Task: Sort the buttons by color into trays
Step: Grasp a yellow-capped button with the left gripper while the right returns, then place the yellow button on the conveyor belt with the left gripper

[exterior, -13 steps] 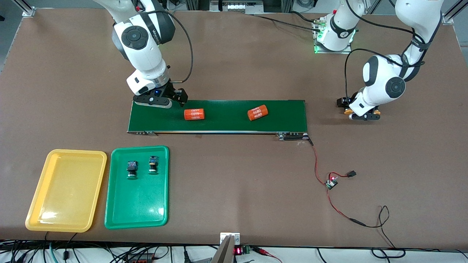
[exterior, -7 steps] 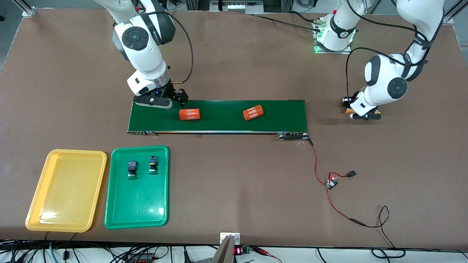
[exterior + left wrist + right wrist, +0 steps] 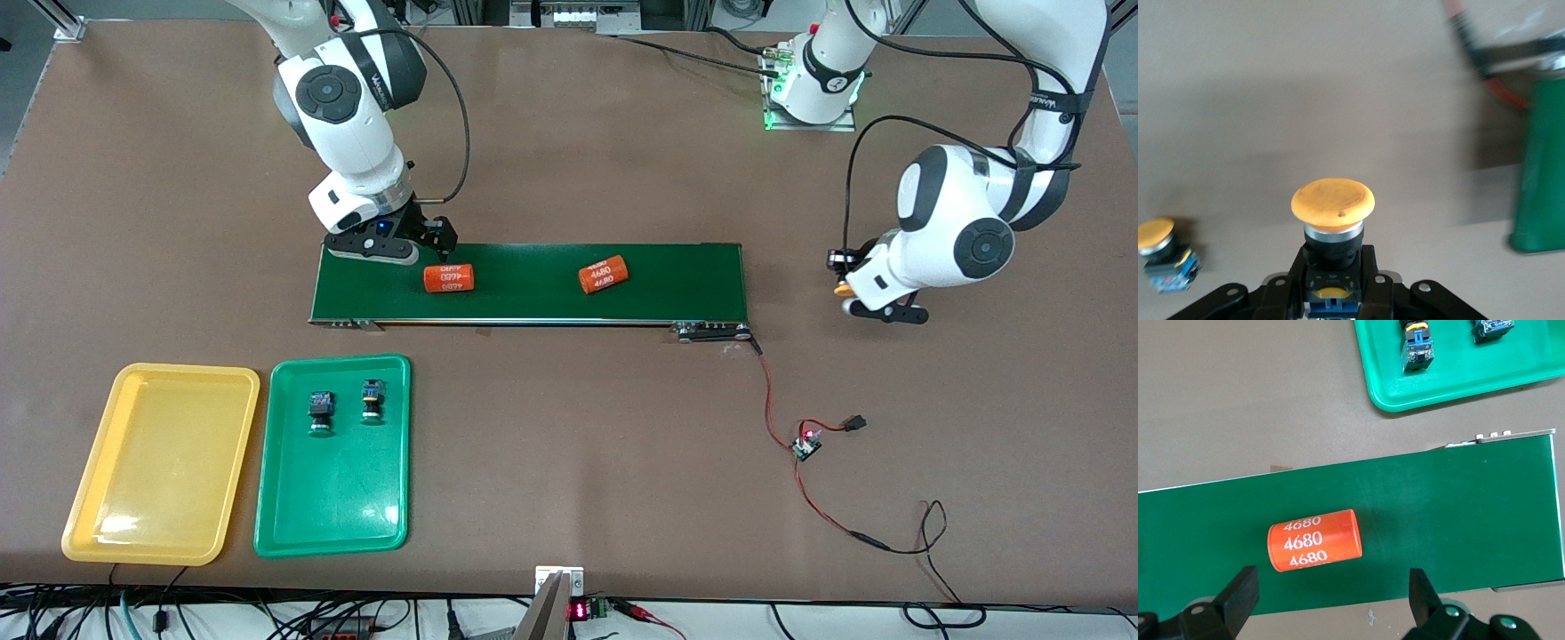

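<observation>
My left gripper (image 3: 876, 307) is shut on an orange-yellow button (image 3: 839, 289) and holds it well above the bare table off the belt's end at the left arm's side. In the left wrist view the cap (image 3: 1333, 200) stands out past the fingers (image 3: 1297, 267). A second orange-yellow button (image 3: 1158, 243) lies on the table close by. Two green buttons (image 3: 320, 413) (image 3: 372, 402) lie in the green tray (image 3: 329, 498). The yellow tray (image 3: 160, 462) beside it holds nothing. My right gripper (image 3: 391, 242) is open over the belt's other end, next to an orange cylinder (image 3: 1315, 540).
A long dark green conveyor belt (image 3: 533, 302) carries two orange "4680" cylinders (image 3: 448, 278) (image 3: 603, 274). Red and black wires with a small board (image 3: 807, 444) trail from the belt's end toward the front camera. The green tray's corner (image 3: 1451, 383) shows in the right wrist view.
My left arm has moved up and toward the front camera with the orange-yellow button in its gripper. Both cylinders have travelled along the belt toward the right arm's end. The right arm has not moved.
</observation>
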Motion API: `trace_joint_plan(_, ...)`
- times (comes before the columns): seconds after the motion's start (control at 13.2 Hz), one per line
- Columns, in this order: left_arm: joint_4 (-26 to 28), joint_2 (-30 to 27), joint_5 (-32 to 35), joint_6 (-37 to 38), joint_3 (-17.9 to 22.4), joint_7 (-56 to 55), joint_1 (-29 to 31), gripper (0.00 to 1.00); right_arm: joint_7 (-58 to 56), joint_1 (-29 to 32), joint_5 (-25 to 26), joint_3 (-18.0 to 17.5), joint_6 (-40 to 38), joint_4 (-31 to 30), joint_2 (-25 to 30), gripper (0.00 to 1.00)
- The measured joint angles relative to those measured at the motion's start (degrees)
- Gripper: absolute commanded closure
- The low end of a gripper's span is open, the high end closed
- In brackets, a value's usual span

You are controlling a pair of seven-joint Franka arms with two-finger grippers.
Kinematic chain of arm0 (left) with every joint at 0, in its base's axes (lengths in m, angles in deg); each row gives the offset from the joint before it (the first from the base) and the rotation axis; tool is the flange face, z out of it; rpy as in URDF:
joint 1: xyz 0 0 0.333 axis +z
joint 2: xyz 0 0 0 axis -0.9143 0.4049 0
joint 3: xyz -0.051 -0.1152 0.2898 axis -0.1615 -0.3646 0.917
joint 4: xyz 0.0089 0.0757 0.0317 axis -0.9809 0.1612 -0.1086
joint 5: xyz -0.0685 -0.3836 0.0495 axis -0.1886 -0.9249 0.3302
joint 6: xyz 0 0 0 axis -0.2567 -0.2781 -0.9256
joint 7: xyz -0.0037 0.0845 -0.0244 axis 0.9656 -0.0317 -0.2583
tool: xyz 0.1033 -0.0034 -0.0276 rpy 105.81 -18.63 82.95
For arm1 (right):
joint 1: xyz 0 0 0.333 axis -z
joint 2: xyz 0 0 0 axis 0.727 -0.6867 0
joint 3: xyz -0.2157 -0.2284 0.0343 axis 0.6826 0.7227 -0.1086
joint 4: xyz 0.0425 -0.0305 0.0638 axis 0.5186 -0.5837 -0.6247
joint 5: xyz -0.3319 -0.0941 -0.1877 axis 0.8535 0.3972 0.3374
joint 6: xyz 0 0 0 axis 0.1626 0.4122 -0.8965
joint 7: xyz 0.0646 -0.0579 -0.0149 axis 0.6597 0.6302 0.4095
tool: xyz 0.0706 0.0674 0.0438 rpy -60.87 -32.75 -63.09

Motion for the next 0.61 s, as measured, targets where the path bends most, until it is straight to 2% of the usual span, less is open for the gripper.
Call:
trace_joint_plan(0.23, -5.1, 2.1, -3.9, 0.0, -7.0, -8.5, -1.6, 0.86, 0.0, 0.0, 0.0, 0.0, 0.0, 0.0, 0.0, 0.00)
trace_joint_plan(0.46, -9.5, 7.7, -4.3, -2.5, -12.7, -21.0, -5.4, 0.86, 0.0, 0.1, 0.0, 0.1, 0.0, 0.0, 0.0, 0.00)
trace_joint_plan(0.61, -10.2, 10.9, -4.3, -5.0, -14.8, -24.9, -7.5, 0.85, 0.0, 0.1, 0.0, 0.1, 0.0, 0.0, 0.0, 0.00)
